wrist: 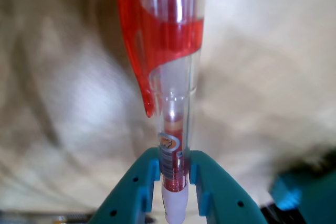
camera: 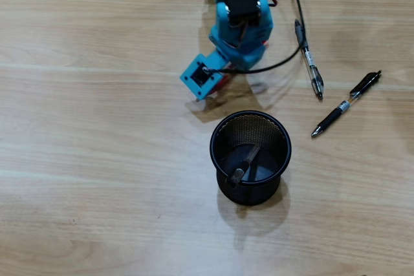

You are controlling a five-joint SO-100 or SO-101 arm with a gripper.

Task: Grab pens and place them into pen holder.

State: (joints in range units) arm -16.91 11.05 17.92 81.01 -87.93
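The teal two-finger gripper (wrist: 175, 182) is clamping the red-and-clear ballpoint pen (wrist: 170, 77), carrying it; next it needs centring above the black wire-mesh pen holder (camera: 279, 135).

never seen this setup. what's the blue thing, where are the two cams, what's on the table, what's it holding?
The blue thing is a small robot arm standing on a wooden table. One picture is the overhead view, from a fixed camera looking straight down. The other is the wrist view, from a camera that rides on the arm and looks along its hand.

On the table stands a round black mesh pen holder with one pen already leaning inside. To its right in the overhead view lie two more pens, apart from each other: a grey and clear pen and a black pen.

In the wrist view, the two teal fingers are shut on a red and clear pen, which sticks up towards the camera.
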